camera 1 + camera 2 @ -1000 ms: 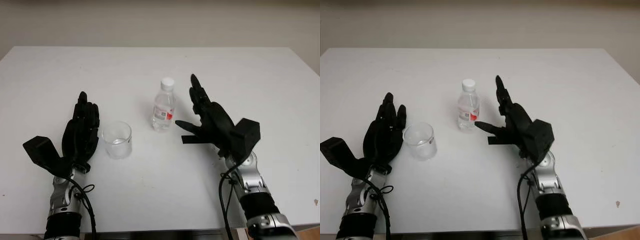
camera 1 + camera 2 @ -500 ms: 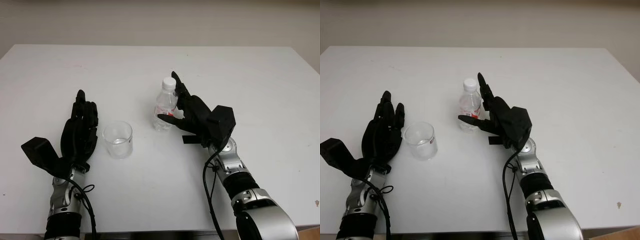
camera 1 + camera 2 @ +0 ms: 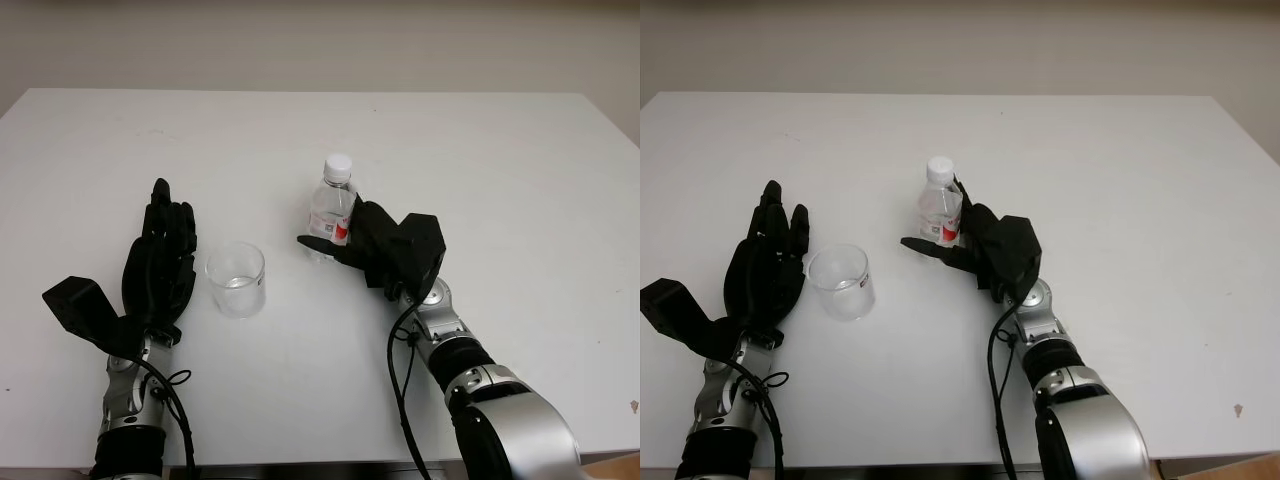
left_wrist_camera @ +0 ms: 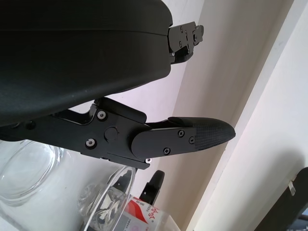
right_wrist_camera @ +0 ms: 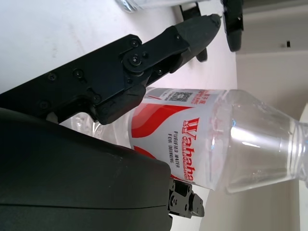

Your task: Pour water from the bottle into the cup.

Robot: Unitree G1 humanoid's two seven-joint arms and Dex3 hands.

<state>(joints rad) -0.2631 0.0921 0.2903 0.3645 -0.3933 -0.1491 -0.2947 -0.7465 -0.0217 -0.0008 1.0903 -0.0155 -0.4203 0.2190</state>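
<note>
From my head cameras, my right hand (image 3: pixel 372 250) is pressed up against the bottle (image 3: pixel 331 210), which stands upright with its white cap on, on the white counter (image 3: pixel 500 160). My palm sits against the side of the bottle that faces that hand, and one finger reaches across low in front of its base. The fingers are not wrapped around it, so I'd call this hand open, cupping the bottle without gripping it. My left hand (image 3: pixel 160 265) is open too, just beside the cup (image 3: pixel 235 279), which stands upright on its inner side, close to it without clearly touching. The cup lies between my two hands, a little nearer to me than the bottle.

From my left wrist, the cup's glass rim (image 4: pixel 103 204) sits just past my finger (image 4: pixel 192 138), with the bottle's red label beyond it.

From my right wrist, the bottle (image 5: pixel 207 144) lies right against my palm shell, its red and white label close up, and one finger (image 5: pixel 159 50) stretches along its side.
</note>
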